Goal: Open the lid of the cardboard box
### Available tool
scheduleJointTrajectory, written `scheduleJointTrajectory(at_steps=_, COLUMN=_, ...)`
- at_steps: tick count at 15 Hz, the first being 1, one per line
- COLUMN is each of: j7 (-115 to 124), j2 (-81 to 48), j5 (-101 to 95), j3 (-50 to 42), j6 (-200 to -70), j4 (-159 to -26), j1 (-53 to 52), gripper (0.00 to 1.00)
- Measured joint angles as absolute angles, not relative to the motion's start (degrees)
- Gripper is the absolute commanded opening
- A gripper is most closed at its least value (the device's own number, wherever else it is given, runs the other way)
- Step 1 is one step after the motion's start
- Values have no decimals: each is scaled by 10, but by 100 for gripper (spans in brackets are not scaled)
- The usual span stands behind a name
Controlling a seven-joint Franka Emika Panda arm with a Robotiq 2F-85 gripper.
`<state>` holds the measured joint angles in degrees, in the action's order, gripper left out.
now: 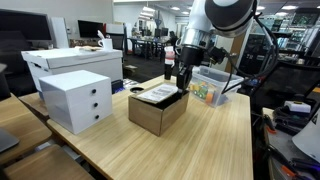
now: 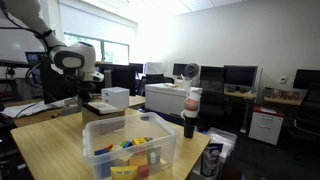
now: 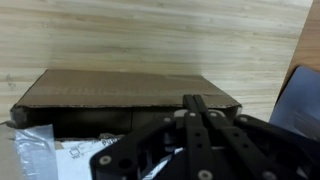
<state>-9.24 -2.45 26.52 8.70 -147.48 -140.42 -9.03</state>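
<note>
The hand is hanging at a slight tilt over the far rim of the lid, probably because that edge is the easiest to catch and lift. In the wrist view the hand is showing its fingers drawn narrow, with no gap between them. Whether they are pinching cardboard or only touching it, I cannot tell, since the tips are covering the spot themselves.

The lid is not lying flat on the box, so it looks open. The box is sitting off the middle of the tabletop, near one edge. A white set of drawers is standing beside it toward one side edge. A clear tub of coloured bits is lying just behind, toward the far corner.

In an exterior view the box is showing small and partly hidden behind the tub. The wrist view is cutting off the label.
</note>
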Motion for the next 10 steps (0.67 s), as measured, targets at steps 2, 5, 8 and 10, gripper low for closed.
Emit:
scheduleJointTrajectory(at_steps=2, j7=-94, j2=-30, j5=265, j3=85, j6=-1484, j4=-1404, j1=-89, gripper=2)
scheduleJointTrajectory(at_steps=5, j7=-99, j2=-38, j5=265, j3=82, j6=-1497, j4=-1404, j1=-85, gripper=2)
scheduleJointTrajectory(at_steps=8, j7=-105, j2=-45, j5=266, j3=81, j6=-1510, j4=-1404, j1=-80, gripper=2)
scheduleJointTrajectory(at_steps=10, j7=-110, j2=-48, j5=266, j3=81, j6=-1517, j4=-1404, j1=-76, gripper=2)
